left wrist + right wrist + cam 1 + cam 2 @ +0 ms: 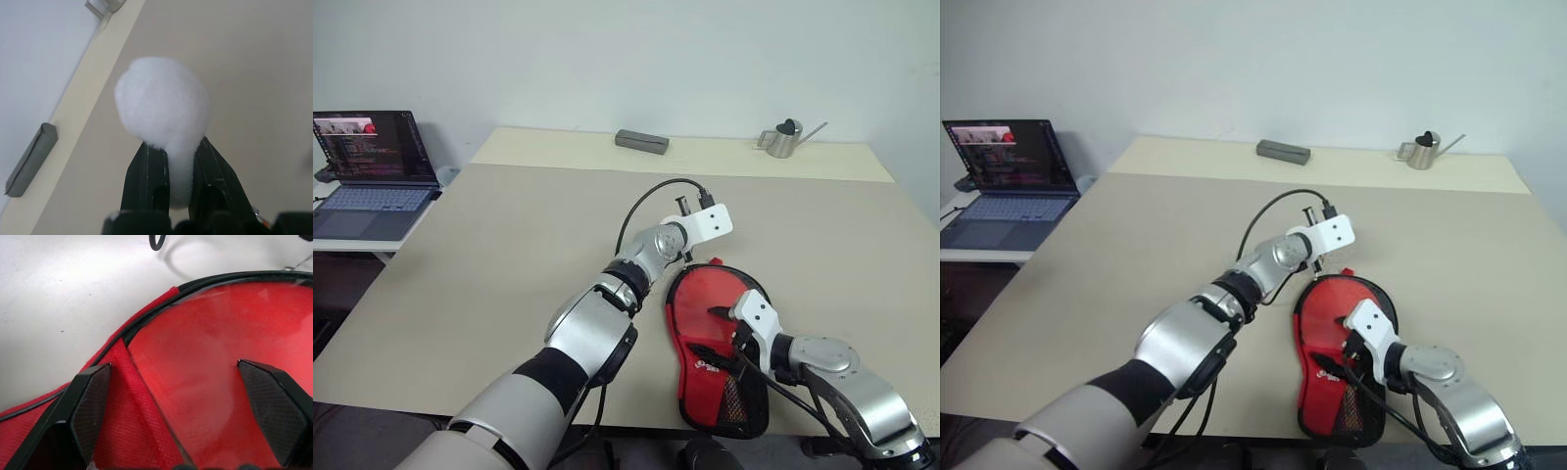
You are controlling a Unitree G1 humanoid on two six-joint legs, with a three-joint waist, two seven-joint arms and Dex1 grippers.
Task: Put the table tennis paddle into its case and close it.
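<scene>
Left tool (178,171) pinched closed at arm's reach; right tool (178,406) spread wide, angled down.

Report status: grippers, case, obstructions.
Left gripper shut on white pompom. Right gripper open over red case. Nothing blocking.

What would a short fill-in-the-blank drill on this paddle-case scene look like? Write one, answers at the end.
1. The left gripper is shut on the white ____ of the case.
2. The right gripper hangs over the case with its fingers ____.
3. The small metal watering can stands at the table's far edge, to the ____ of the grey box.

Answers: pompom; open; right
</scene>
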